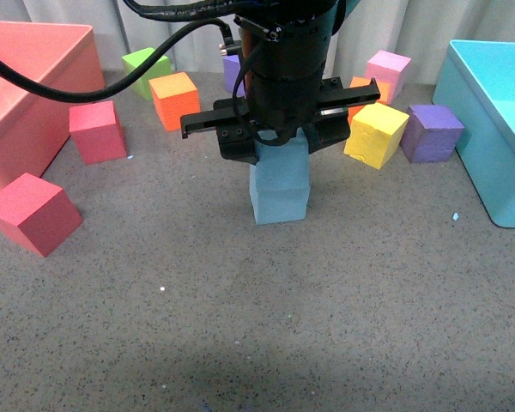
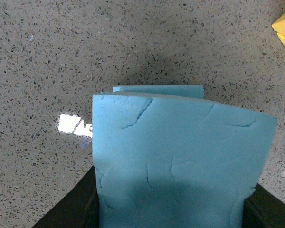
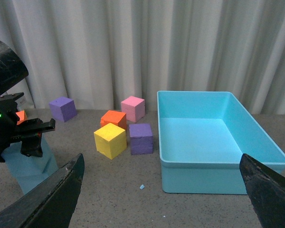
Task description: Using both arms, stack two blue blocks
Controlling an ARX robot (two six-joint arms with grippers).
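Note:
In the front view one blue block [image 1: 280,196] rests on the grey table, and a second blue block [image 1: 285,154] sits right on top of it, apparently touching. My left gripper [image 1: 283,142] is shut on this upper block from above. The left wrist view is filled by the held blue block [image 2: 180,161] between black fingers [image 2: 71,211], with a strip of the lower blue block [image 2: 156,89] showing beyond it. My right gripper [image 3: 159,199] stands open and empty, off to the side of the blue stack [image 3: 31,164]; it is out of the front view.
A turquoise bin [image 1: 498,129] stands at the right and a salmon-pink bin [image 1: 26,94] at the left. Yellow [image 1: 376,133], purple [image 1: 431,133], pink [image 1: 388,70], orange [image 1: 174,99], green [image 1: 146,69] and red [image 1: 97,130] cubes lie behind the stack; another red cube [image 1: 33,213] lies front left.

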